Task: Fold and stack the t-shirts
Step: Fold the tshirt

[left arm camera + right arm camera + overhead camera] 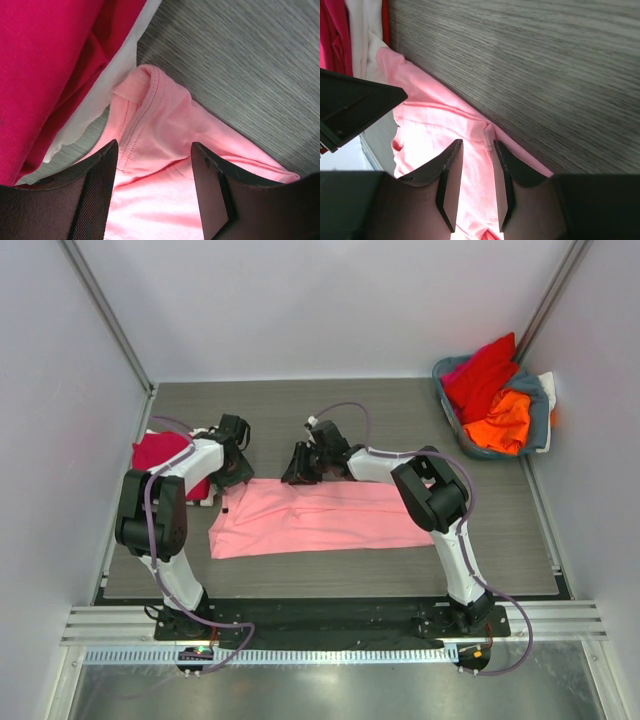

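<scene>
Jaws of both grippers stand apart. From above, the left gripper [236,466] and right gripper [300,472] sit at the far edge of a light pink cloth t-shirt [320,520], which is spread flat on the grey wood-grain table [400,410]. A folded crimson t-shirt [158,452] lies by its left end.

Left wrist: the dark fingers [95,200] straddle the pink ribbed collar [145,107], beside the crimson shirt and a white t-shirt [100,107].

Right wrist: the fingers [447,180], set closer together, flank a raised pink fold.

White links [178,575], black joints [150,510], purple cables [345,405]; left gripper [154,145] black, mesh-textured.
</scene>
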`<state>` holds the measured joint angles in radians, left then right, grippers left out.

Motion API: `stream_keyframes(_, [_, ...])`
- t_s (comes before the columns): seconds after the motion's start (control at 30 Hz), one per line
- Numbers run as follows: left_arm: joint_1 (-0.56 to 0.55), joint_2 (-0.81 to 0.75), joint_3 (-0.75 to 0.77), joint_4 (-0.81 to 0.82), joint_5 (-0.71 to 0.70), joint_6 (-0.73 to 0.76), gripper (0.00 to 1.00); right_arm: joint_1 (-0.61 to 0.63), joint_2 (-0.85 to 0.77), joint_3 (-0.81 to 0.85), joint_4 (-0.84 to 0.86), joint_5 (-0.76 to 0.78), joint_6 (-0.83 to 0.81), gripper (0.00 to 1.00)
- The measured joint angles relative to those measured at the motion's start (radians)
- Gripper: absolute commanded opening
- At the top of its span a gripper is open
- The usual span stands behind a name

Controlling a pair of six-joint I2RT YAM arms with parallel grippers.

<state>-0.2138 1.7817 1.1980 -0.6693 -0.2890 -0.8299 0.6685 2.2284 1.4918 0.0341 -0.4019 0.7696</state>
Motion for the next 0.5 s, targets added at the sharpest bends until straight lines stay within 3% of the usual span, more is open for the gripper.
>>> stream_keyframes(0.43, [0.0,0.002,-0.001,0.004,-0.006,0.004,0.61,0.01,0.002,0.039,-0.076,0.087,-0.065,0.28])
stream_keyframes(0.5, [0.0,0.002,-0.001,0.005,-0.006,0.004,0.61,0.013,0.005,0.046,-0.082,0.091,-0.071,0.22])
